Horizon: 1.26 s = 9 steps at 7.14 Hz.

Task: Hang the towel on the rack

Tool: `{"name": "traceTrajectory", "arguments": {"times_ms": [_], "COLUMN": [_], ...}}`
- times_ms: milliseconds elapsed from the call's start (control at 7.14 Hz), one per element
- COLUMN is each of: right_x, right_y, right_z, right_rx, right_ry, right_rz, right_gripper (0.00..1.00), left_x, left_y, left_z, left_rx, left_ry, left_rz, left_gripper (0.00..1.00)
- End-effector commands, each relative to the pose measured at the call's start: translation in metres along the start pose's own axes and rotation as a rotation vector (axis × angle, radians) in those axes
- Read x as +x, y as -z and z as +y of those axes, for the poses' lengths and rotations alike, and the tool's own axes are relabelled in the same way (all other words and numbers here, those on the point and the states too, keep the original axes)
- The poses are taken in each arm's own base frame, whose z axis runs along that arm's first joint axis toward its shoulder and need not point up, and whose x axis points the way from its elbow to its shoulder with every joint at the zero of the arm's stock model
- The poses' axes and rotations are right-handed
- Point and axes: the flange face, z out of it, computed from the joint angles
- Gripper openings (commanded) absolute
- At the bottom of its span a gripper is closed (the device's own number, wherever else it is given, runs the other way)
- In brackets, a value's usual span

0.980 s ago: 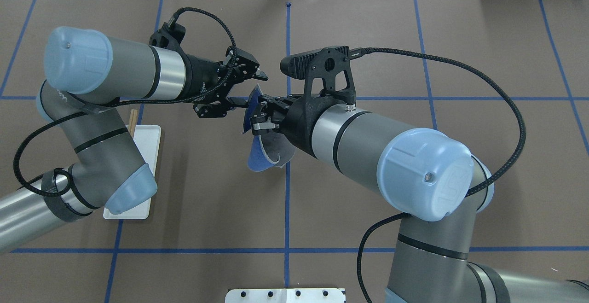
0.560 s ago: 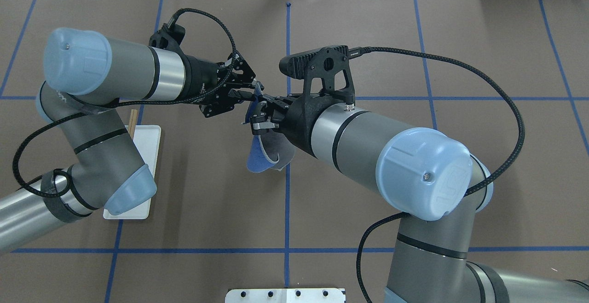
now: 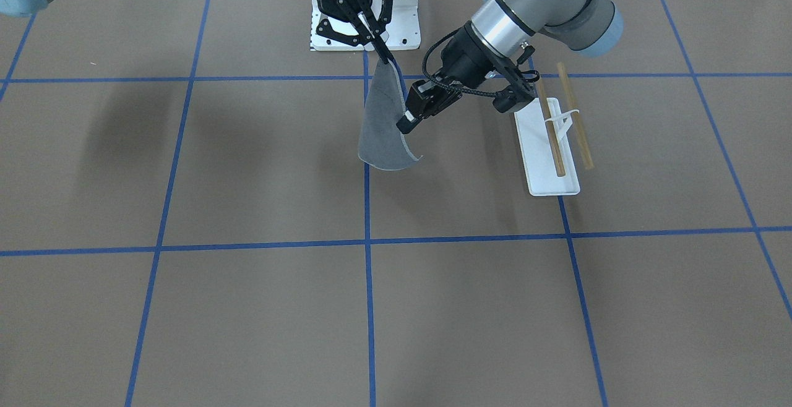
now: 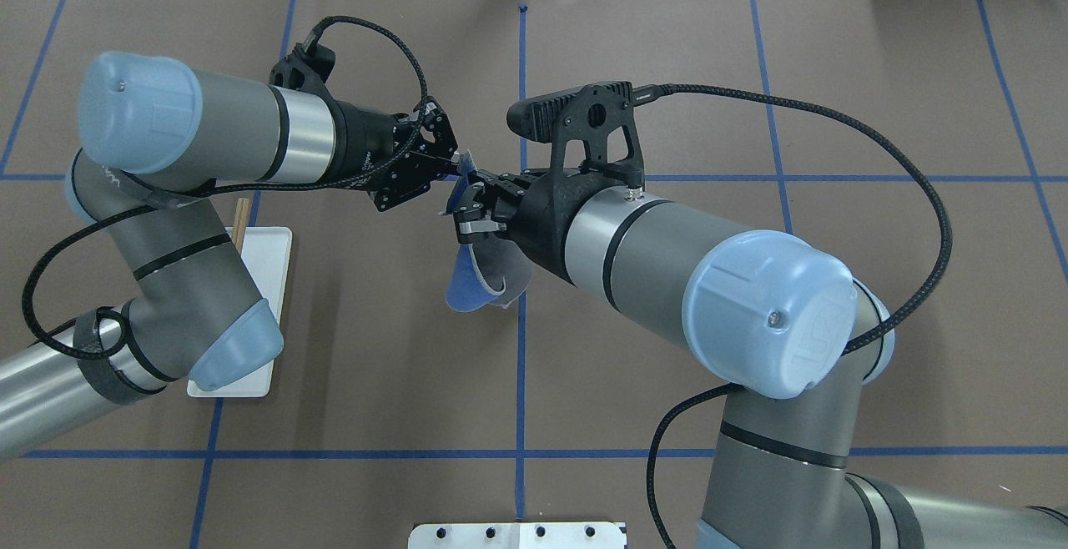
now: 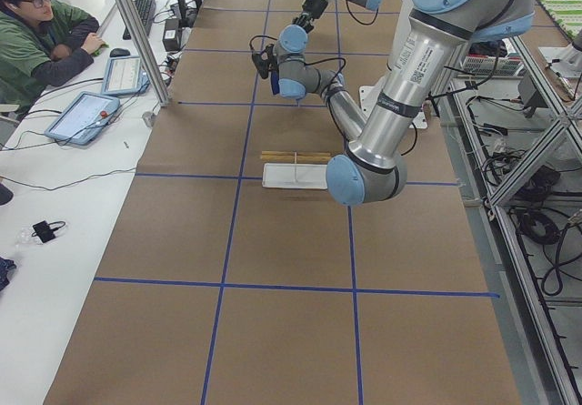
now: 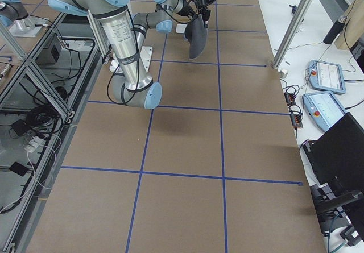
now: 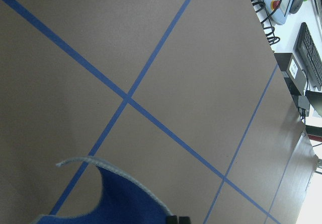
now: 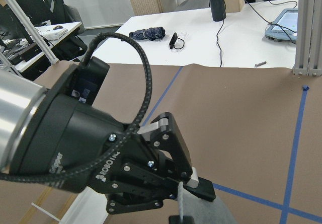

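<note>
The towel [image 3: 385, 125], grey on one side and blue on the other, hangs in the air over the table's middle; it also shows in the overhead view [image 4: 488, 275]. My right gripper [image 3: 385, 59] is shut on its top corner. My left gripper [image 3: 405, 124] is shut on its side edge lower down, and it shows closed on that edge in the right wrist view [image 8: 182, 182]. In the overhead view the left gripper [image 4: 450, 172] and right gripper [image 4: 469, 219] are close together. The rack [image 3: 547, 147] stands behind my left arm, with two wooden dowels [image 3: 575, 124] bare.
The white bolted pedestal [image 3: 405, 20] sits at the robot's base. The rack's base [image 4: 269, 269] lies partly under my left elbow. An operator [image 5: 36, 32] sits at a side desk with tablets. Blue tape lines cross the brown table cover.
My left gripper, open around the towel's edge a second ago, has closed on it. My right gripper has kept hold of the towel and barely moved.
</note>
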Motion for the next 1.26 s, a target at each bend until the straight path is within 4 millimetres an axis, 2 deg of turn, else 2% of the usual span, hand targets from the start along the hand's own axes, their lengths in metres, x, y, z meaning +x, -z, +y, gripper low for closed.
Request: {"name": "traceTrajectory", "arguments": {"times_ms": [0, 140, 280, 420, 700, 840, 980, 1120], "right_x": [0.004, 0.004, 0.014, 0.037, 0.112, 0.149, 0.189, 0.235], "right_y": [0.004, 0.006, 0.007, 0.016, 0.025, 0.033, 0.035, 0.028], "right_z": [-0.002, -0.002, -0.007, -0.03, -0.069, -0.082, -0.086, -0.089], "right_rx": [-0.004, -0.014, -0.071, -0.179, -0.345, -0.385, -0.434, -0.488], "right_ry": [-0.083, -0.102, -0.128, -0.145, -0.206, -0.227, -0.203, -0.174], "right_rz": [0.017, 0.026, 0.06, 0.084, 0.236, 0.286, 0.334, 0.405], "right_gripper": [1.0, 1.0, 1.0, 1.0, 1.0, 1.0, 1.0, 1.0], "left_x": [0.0, 0.0, 0.0, 0.002, 0.006, 0.013, 0.002, -0.012], "left_y": [0.001, 0.0, 0.001, 0.004, 0.03, 0.059, 0.086, 0.105], "left_z": [0.001, 0.0, 0.0, -0.006, -0.044, -0.067, -0.094, -0.116], "left_rx": [-0.001, 0.001, 0.002, 0.012, 0.032, 0.008, -0.014, -0.025], "left_ry": [-0.001, 0.001, 0.001, 0.0, -0.01, -0.087, -0.157, -0.242], "left_rz": [0.002, 0.001, 0.003, 0.004, -0.011, -0.023, -0.054, -0.081], "left_gripper": [0.0, 0.0, 0.0, 0.0, 0.0, 0.0, 0.0, 0.0]}}
